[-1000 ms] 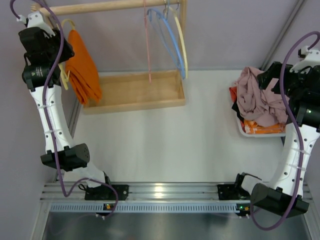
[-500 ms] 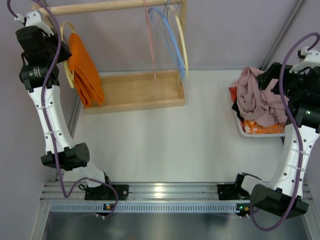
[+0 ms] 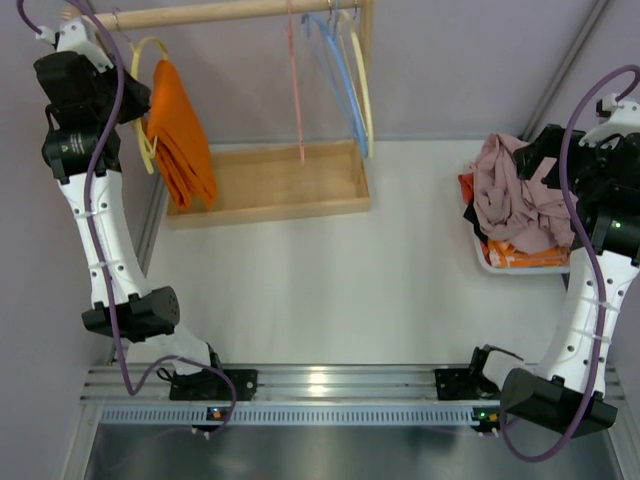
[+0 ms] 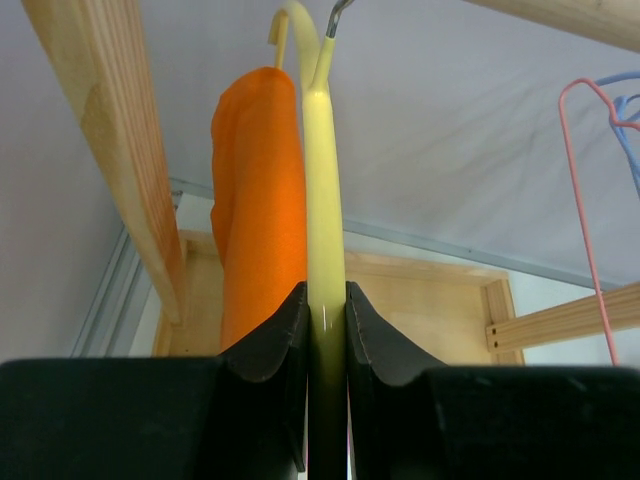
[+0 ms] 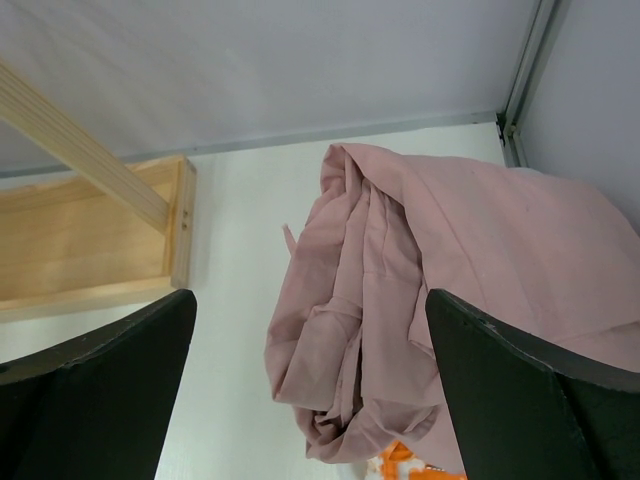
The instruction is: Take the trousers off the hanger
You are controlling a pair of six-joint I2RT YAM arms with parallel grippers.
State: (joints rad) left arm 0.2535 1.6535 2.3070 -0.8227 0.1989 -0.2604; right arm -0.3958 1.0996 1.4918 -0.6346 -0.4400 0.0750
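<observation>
Left gripper clamps the yellow hanger, with orange trousers draped on it just beside the jaws. Keep the hanger level while unhooking it from the wooden rail. Right gripper hangs open over pink trousers.

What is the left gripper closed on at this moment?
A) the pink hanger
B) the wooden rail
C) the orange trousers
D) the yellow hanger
D: in the left wrist view the left gripper has its two fingers pressed on both sides of the yellow hanger, while the orange trousers hang on that hanger, beside the fingers and not between them.
</observation>
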